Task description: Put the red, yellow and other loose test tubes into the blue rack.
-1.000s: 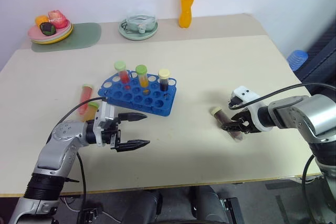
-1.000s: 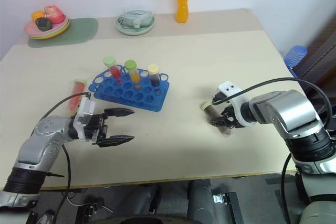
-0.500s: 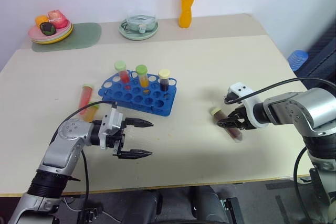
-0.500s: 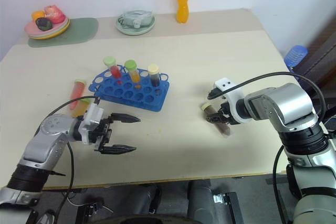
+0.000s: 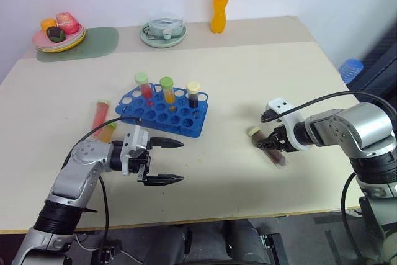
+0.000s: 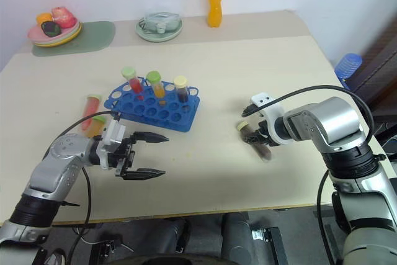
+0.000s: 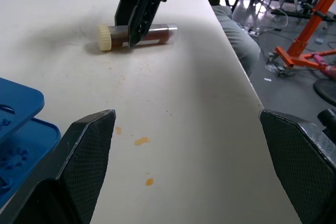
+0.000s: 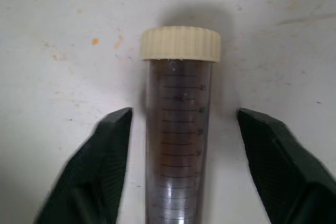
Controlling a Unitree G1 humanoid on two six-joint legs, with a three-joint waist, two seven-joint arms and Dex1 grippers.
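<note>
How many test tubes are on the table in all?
6. Three stand in the blue rack: green-capped red, green-capped orange, cream-capped dark. Two lie left of the rack: red, orange. One dark tube lies between the right hand's fingers.

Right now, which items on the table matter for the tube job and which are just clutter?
Job:
- blue rack, three capped tubes standing in it
- brown tube, cream cap, lying between the right tool fingers, which are not yet closed on it
- red tube and orange tube lying left of the rack

Clutter:
- orange drink bottle
- plate of toy food
- covered dish
</note>
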